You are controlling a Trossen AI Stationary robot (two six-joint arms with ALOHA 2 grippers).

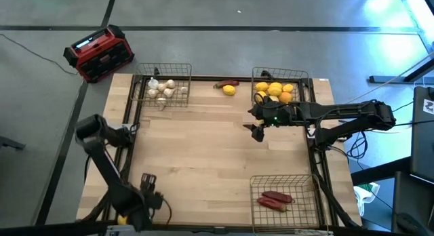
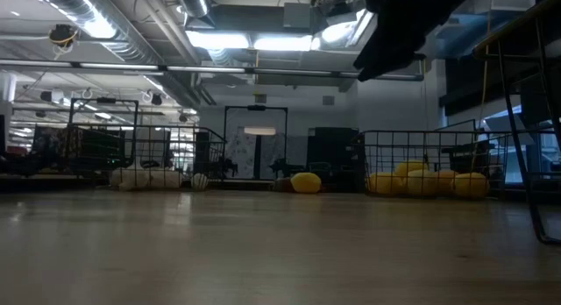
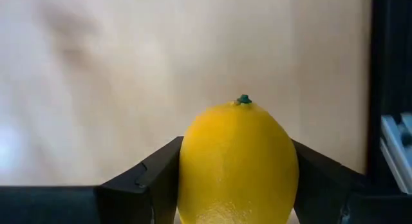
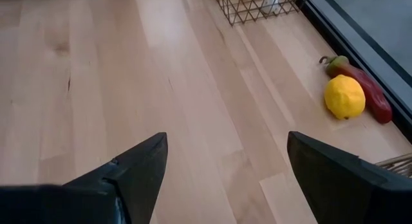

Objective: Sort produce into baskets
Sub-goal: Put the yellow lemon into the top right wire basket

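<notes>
We find the left gripper [image 3: 235, 205] at the near left corner of the table [image 1: 203, 148], its fingers [image 3: 145, 182] closed on a yellow lemon [image 3: 238, 163], one on each side of the fruit; in the high view the arm hides the lemon, and another fruit shows as a small yellow spot at the table's near edge. At the near right corner we see a basket [image 1: 285, 199] holding two red peppers [image 1: 277, 199]. Farther in, the right gripper [image 4: 225, 179] hangs above the bare wood just in front of the far right basket [image 1: 283, 87], its fingers spread wide and holding nothing. That basket holds a pile of yellow and orange fruits [image 1: 274, 92]. Between the two far baskets, a second lemon [image 4: 344, 96] and a loose pepper [image 4: 360, 89] lie side by side near the far edge of the table, touching or nearly so. The far left basket [image 1: 163, 87] holds whitish bulbs [image 1: 161, 90]. Beyond the far left corner of the table, a red and black box [image 1: 98, 53] stands on the floor.
</notes>
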